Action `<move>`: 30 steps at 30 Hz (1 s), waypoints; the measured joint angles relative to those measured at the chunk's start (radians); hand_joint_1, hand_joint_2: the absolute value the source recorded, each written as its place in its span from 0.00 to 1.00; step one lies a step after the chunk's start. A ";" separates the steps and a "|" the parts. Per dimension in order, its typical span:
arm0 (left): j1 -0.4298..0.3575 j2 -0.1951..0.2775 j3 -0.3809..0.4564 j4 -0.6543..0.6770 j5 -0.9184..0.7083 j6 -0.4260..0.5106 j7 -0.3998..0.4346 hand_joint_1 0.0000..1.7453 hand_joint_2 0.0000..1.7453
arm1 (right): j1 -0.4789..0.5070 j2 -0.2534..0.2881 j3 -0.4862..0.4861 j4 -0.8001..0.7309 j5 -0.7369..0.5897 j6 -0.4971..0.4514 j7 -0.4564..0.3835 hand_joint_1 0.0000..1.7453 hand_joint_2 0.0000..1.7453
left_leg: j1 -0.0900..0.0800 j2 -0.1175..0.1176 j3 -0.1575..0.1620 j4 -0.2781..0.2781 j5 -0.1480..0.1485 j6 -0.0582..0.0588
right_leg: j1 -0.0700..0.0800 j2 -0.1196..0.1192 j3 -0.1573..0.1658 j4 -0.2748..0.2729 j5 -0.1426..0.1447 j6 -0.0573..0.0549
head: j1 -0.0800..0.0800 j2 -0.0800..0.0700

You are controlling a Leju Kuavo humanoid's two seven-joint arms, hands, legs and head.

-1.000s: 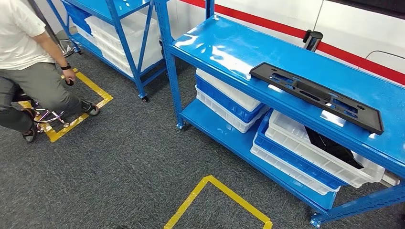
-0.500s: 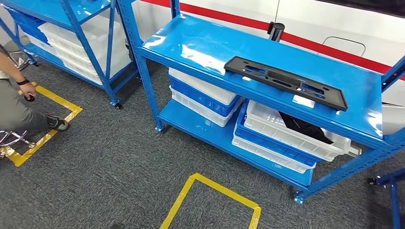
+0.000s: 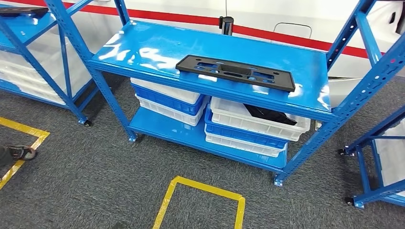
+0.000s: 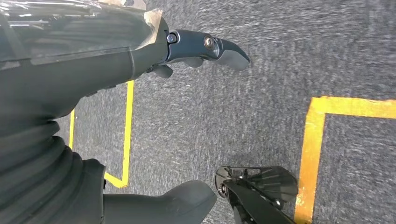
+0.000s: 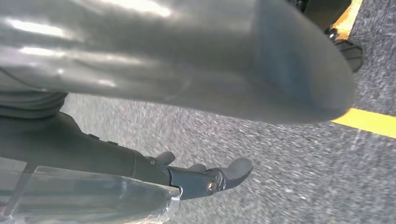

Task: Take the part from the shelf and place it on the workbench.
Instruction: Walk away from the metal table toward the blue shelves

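So the long black plastic part (image 3: 235, 72) is lying flat on the blue shelf's top level (image 3: 143, 45), center of the frame. Stacked white and blue bins (image 3: 253, 125) sit underneath, and yellow floor tape (image 3: 200, 188) marks the grey carpet in front. Left hand (image 4: 201, 49) and right hand (image 5: 205, 177) both hang over the carpet, fingers loose, holding nothing.

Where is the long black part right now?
In the head view, the long black part lies flat on the blue shelf's top level, right of middle, above the white and blue bins.
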 joint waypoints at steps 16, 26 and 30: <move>-0.003 -0.001 0.001 0.001 -0.003 -0.003 0.000 0.00 1.00 | 0.001 -0.001 0.000 0.000 -0.004 0.003 -0.010 0.00 0.00 | -0.005 0.058 0.114 -0.305 0.164 0.052 | 0.002 -0.036 -0.145 0.253 -0.092 0.051 | 0.009 0.000; -0.022 0.000 0.000 0.001 -0.020 -0.023 -0.049 0.00 1.00 | -0.001 -0.001 0.007 0.000 0.011 -0.035 0.008 0.00 1.00 | -0.002 0.042 0.106 -0.233 0.097 -0.001 | -0.007 -0.059 0.008 -0.013 -0.001 0.012 | -0.001 0.000; -0.017 0.001 0.000 0.001 -0.020 -0.029 -0.063 0.00 1.00 | -0.003 0.001 0.010 0.000 0.008 -0.027 0.012 0.00 1.00 | -0.002 0.004 -0.011 -0.013 0.012 -0.001 | 0.005 -0.042 0.009 -0.011 -0.002 0.002 | -0.003 0.000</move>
